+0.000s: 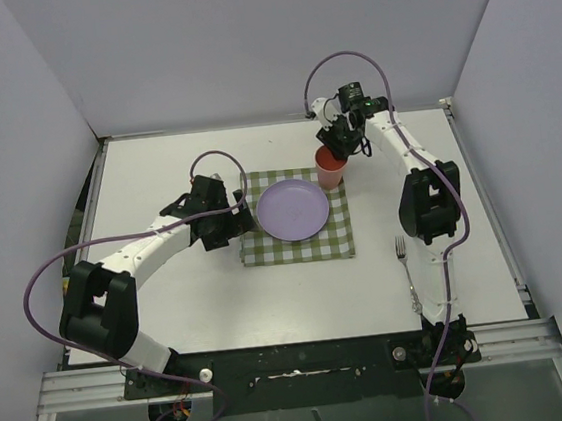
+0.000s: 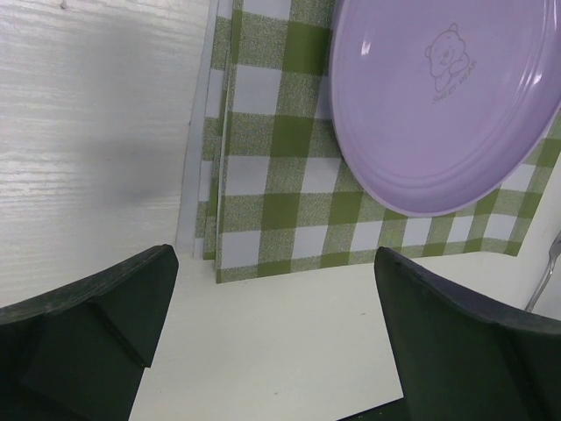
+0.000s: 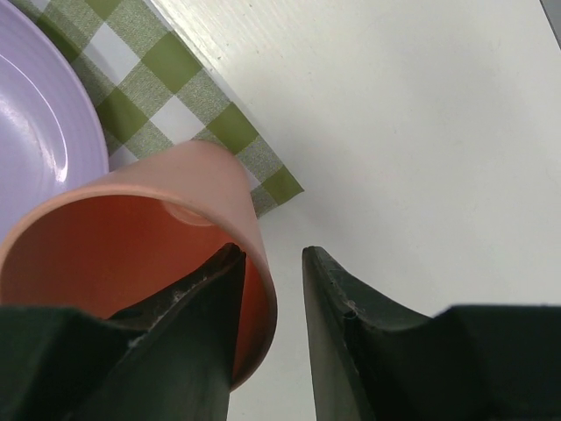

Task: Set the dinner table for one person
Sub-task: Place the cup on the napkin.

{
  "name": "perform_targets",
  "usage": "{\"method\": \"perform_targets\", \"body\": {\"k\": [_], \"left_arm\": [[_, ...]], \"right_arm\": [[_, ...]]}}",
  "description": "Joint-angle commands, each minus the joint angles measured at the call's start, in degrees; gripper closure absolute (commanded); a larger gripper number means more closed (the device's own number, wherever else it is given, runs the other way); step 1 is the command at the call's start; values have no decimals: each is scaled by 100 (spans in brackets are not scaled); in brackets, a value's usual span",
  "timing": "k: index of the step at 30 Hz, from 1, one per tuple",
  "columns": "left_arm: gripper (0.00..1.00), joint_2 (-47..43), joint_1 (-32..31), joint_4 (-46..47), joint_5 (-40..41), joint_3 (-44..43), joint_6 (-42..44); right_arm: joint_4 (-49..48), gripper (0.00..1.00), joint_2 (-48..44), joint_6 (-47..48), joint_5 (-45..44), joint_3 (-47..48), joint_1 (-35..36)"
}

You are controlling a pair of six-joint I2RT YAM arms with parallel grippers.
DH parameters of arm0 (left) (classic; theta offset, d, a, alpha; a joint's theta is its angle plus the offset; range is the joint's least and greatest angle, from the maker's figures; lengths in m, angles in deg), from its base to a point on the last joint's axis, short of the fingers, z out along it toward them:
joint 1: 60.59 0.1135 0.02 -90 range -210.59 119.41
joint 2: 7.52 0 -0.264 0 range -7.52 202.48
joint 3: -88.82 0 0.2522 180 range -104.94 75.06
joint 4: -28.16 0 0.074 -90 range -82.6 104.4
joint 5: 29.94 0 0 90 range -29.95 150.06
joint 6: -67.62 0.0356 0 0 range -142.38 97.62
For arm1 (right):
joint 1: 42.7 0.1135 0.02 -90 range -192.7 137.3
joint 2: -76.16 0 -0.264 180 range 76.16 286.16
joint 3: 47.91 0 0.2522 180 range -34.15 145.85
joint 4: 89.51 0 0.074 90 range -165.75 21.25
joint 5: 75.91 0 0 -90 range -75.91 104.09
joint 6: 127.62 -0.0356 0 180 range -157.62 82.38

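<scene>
Right end effector (image 3: 270, 256) partly spread, astride cup (image 3: 197, 180) rim: one finger inside, one outside (sliver of gap at outer finger). Cup at far right corner of checked cloth (image 3: 175, 66), beside plate (image 3: 35, 123). Cup likely light, stiff, smooth plastic; pinch wall near rim. Left end effector (image 2: 273, 254) spread wide, empty. Tabletop (image 1: 221, 307) beneath all, rigid.

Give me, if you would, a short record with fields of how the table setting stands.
table: white, bears all below
cloth: green-and-white checked, mid-table
plate: purple, on the cloth
cup: pink, at the cloth's far right corner
fork: on the table, right of the cloth
left pincer: open, empty, by the cloth's left edge
right pincer: astride the cup's wall, one finger inside, one outside, gap showing
</scene>
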Motion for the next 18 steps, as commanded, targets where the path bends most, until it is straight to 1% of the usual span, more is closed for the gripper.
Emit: {"method": "perform_targets", "body": {"k": [1, 5, 8, 10, 12, 14, 15, 18], "left_arm": [[2, 129, 29, 326, -97, -221, 89], [2, 153, 29, 362, -113, -213, 87], [2, 175, 29, 365, -131, -212, 90], [2, 176, 29, 365, -135, -212, 91], [2, 173, 37, 356, -131, -196, 90], [2, 162, 38, 357, -135, -171, 91], [2, 159, 38, 357, -135, -154, 91], [2, 154, 51, 365, -135, -126, 78]], "right_arm": [[-192, 65, -373, -28, 156, 189, -84], [-149, 64, -363, -69, 243, 249, -90], [-97, 65, -304, -121, 263, 250, -83], [-93, 69, -277, -153, 323, 250, -81], [-124, 77, -261, -191, 403, 250, -77], [-156, 88, -235, -216, 447, 250, -58], [-173, 91, -211, -233, 448, 250, -38], [-195, 91, -142, -274, 475, 250, 4]]}}
